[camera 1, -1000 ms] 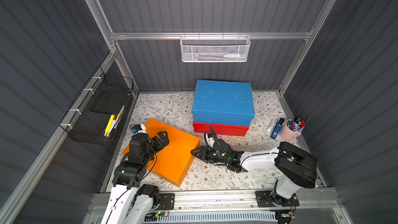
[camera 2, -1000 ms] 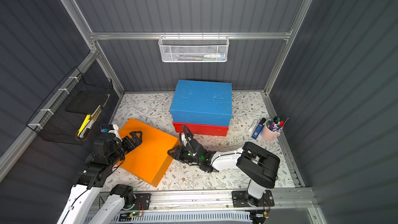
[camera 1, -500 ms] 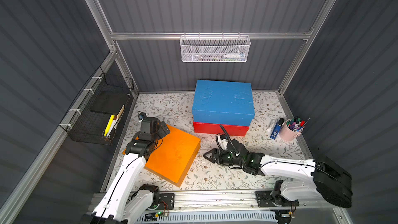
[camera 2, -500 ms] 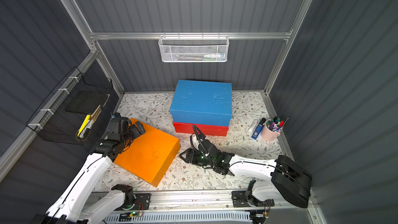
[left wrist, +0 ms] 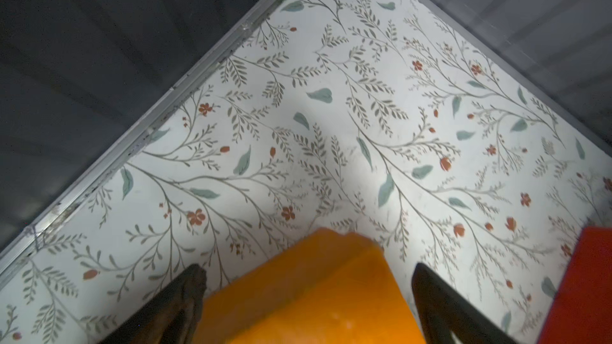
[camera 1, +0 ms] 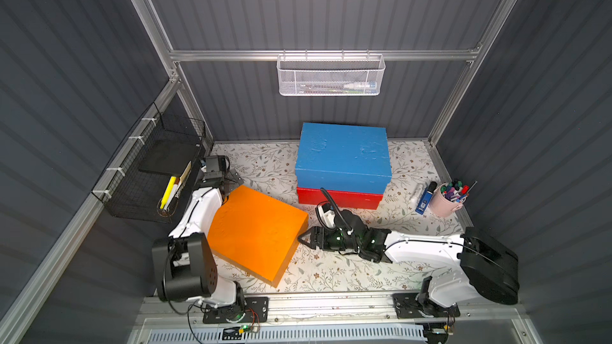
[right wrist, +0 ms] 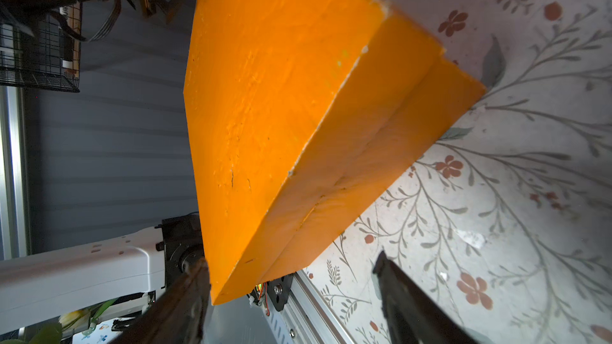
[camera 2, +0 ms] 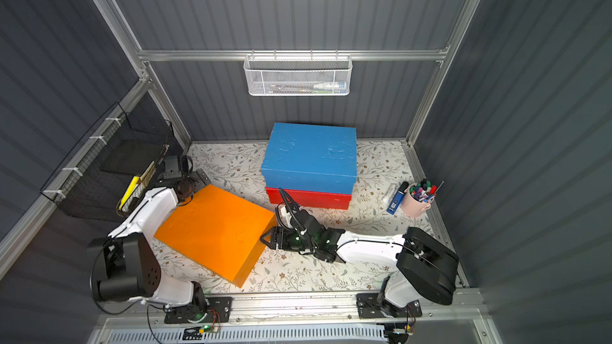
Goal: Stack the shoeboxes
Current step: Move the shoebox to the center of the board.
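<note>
The blue shoebox (camera 1: 342,157) sits on the red shoebox (camera 1: 337,198) at the back of the table in both top views. The orange shoebox (camera 1: 255,233) lies skewed on the table at front left. My left gripper (left wrist: 307,268) is open, its fingers (left wrist: 190,289) straddling the orange box's far corner (left wrist: 324,279). My right gripper (right wrist: 291,266) is open at the box's right-hand side (right wrist: 357,147), its jaws either side of the lower corner. In a top view the right gripper (camera 2: 265,238) nearly touches the orange shoebox (camera 2: 215,233).
A black wire basket (camera 1: 155,167) with a black slab and markers hangs on the left wall. A white mesh basket (camera 1: 331,76) hangs on the rear wall. A pink pen cup (camera 1: 445,201) and loose markers (camera 1: 424,200) stand at right. A metal rail (camera 1: 331,306) runs along the front.
My right gripper went from shut to open beside the orange box's right edge. My left arm reached back from over the box to its far corner.
</note>
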### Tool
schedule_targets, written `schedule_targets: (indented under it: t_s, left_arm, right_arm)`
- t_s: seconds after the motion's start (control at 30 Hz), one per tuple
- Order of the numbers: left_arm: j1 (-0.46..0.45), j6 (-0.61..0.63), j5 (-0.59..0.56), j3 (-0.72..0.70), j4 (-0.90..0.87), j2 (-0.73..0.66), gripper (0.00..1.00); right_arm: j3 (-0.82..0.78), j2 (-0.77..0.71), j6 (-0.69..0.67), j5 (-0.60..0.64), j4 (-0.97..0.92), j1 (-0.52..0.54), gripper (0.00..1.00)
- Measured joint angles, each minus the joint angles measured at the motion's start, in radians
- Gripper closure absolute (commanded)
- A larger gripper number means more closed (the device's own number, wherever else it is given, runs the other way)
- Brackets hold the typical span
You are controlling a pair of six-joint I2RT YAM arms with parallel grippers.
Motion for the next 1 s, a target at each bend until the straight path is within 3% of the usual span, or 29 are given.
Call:
schedule_targets:
  t_s: [0.27, 0.73, 1.0]
  left_arm:
    - [0.034, -0.015, 0.053, 0.005, -0.01, 0.063, 0.01]
    - [0.032, -0.033, 0.297, -0.25, -0.009, -0.264, 0.01]
    - [-0.1, -0.062, 0.333, -0.298, -0.008, -0.334, 0.01]
  right_arm:
    - [0.034, 0.034, -0.011, 0.015, 0.0, 0.0, 0.19]
    - [0.008, 0.009, -0.013, 0.108, -0.029, -0.026, 0.24]
    - [-0.064, -0.092, -0.007, 0.146, -0.101, -0.109, 0.3]
